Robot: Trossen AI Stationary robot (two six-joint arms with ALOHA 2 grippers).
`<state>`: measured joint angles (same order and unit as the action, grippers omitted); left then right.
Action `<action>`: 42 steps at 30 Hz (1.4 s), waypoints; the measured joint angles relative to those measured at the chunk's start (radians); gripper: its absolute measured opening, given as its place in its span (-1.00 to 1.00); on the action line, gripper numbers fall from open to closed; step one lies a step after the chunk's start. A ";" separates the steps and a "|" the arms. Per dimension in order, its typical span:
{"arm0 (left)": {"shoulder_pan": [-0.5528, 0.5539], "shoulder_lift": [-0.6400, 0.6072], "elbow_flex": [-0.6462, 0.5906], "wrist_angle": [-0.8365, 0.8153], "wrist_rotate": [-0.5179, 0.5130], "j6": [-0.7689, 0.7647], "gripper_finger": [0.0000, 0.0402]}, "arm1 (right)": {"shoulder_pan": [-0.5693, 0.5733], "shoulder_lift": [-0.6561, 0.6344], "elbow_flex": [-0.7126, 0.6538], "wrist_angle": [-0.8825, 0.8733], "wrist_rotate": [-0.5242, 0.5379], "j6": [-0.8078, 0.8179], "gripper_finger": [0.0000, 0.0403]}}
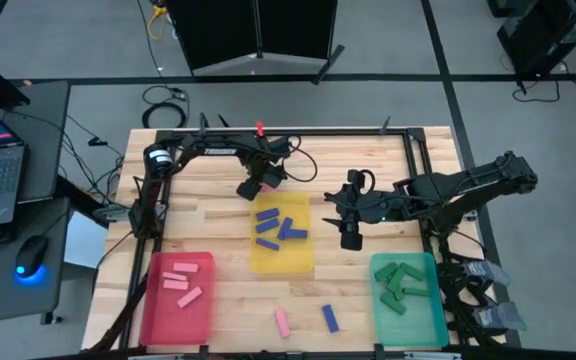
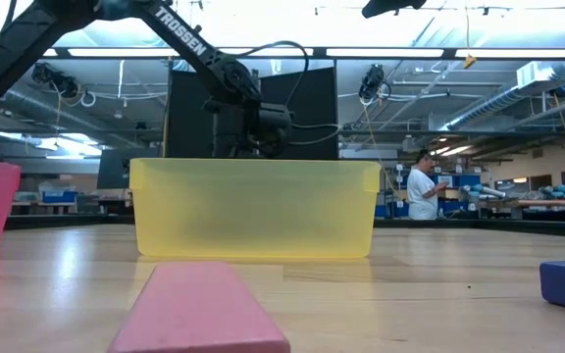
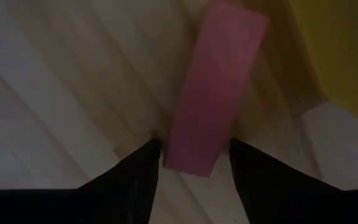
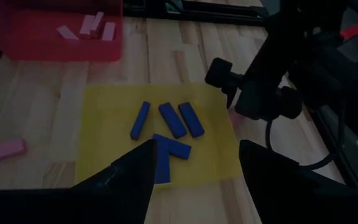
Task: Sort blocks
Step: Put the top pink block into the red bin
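Observation:
My left gripper point(image 1: 258, 186) point(image 3: 194, 146) is at the far edge of the yellow tray point(image 1: 303, 262), closing on a pink block point(image 3: 216, 87). That block shows as a pink spot point(image 1: 267, 187) beside the fingers in the high view. My right gripper point(image 1: 350, 238) point(image 4: 197, 155) waits open at the right of the yellow tray, touching nothing. Several blue blocks point(image 1: 278, 226) lie in the yellow tray, pink ones point(image 1: 181, 281) in the red tray, green ones point(image 1: 400, 282) in the teal tray. A loose pink block point(image 1: 282, 322) and a loose blue block point(image 1: 330, 318) lie flat near the table's near edge. My left gripper is closing on the pink block at one end point(image 3: 191, 155) between its two fingers, which lie across the block's width. It comes from above, pointing down. The rest of the block reaches out past the fingertips. The block still rests on the table.
The red tray point(image 1: 153, 300) sits near left and the teal tray point(image 1: 438, 300) near right. The yellow tray's wall point(image 2: 253, 211) stands between the low camera and my left gripper point(image 2: 253, 127). Cables run along the far edge. A person point(image 2: 422, 186) stands far behind the table.

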<state>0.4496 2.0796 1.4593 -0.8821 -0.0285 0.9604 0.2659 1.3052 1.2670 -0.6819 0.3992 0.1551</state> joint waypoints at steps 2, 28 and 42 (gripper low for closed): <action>0.000 0.001 0.000 0.002 -0.001 -0.001 -0.10 | 0.000 0.000 0.000 0.000 0.000 0.000 0.20; 0.002 -0.185 0.063 -0.036 -0.117 -0.187 -0.49 | 0.000 0.000 0.000 0.032 0.011 0.010 0.07; -0.277 -0.505 0.016 -0.309 -0.065 -0.668 -0.49 | -0.003 0.001 0.000 0.100 0.012 -0.071 0.04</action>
<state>0.1721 1.5747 1.4753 -1.1907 -0.0936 0.2922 0.2633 1.3060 1.2671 -0.5822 0.4112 0.0843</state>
